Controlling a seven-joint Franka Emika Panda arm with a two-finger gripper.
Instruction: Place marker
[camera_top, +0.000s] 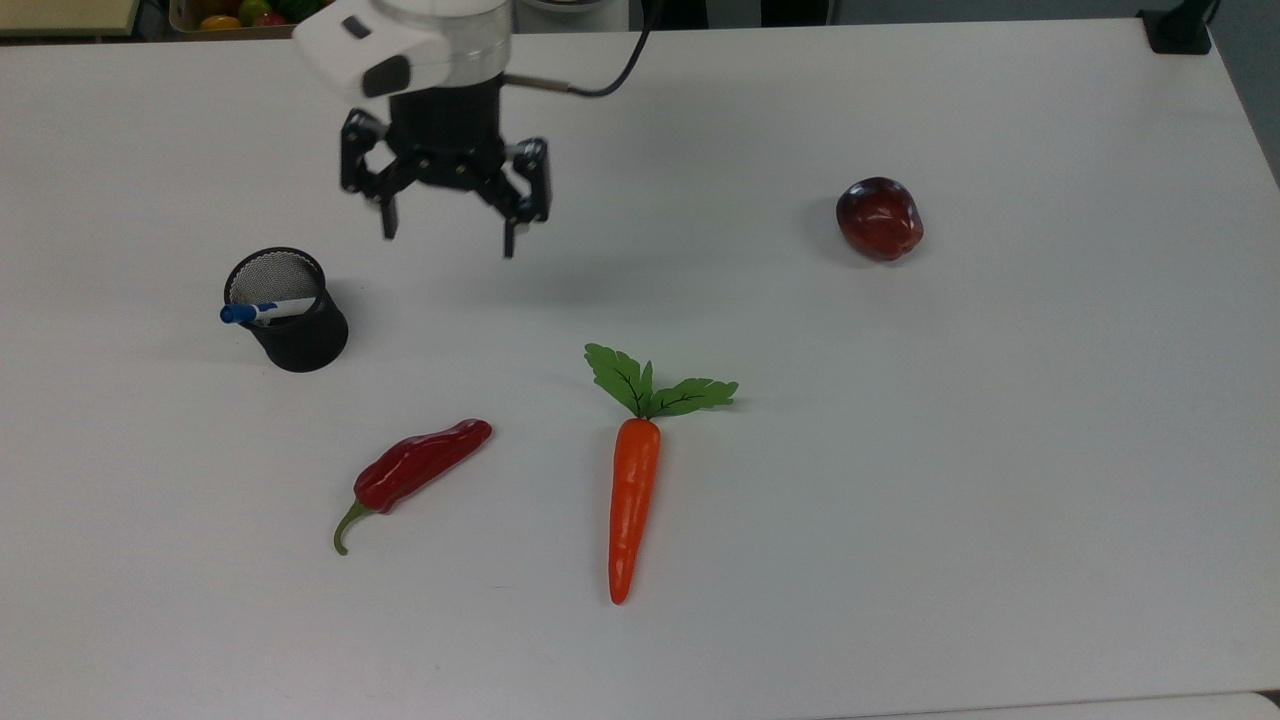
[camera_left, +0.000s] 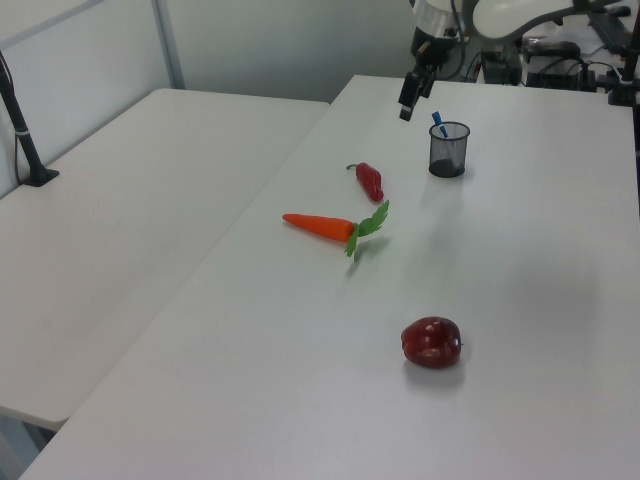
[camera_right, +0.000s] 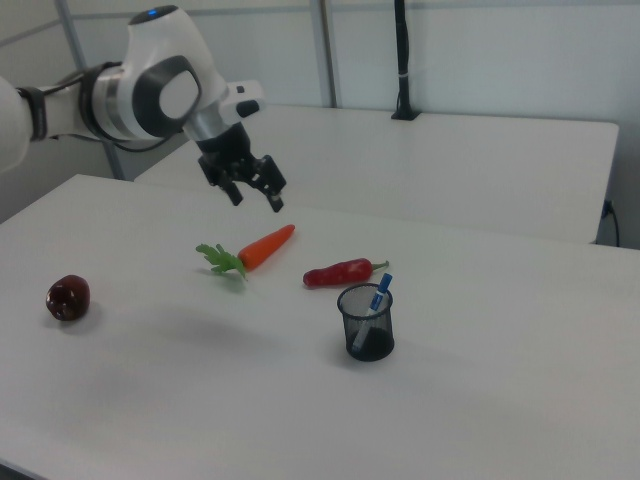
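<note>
The marker (camera_top: 262, 311) stands tilted inside the black mesh cup (camera_top: 290, 325), its blue cap poking over the rim on the top view's left. The hand (camera_top: 447, 230) hangs in the air above the desk (camera_top: 900, 450), its two fingers spread apart and holding nothing; in the top view it sits up and to the right of the cup, well apart from it. Nearer the camera than the cup in the top view lies a red chili pepper (camera_top: 415, 470), and to the right of that a carrot (camera_top: 633, 480) with green leaves. A dark red apple (camera_top: 879, 218) rests far to the cup's right in the top view.
</note>
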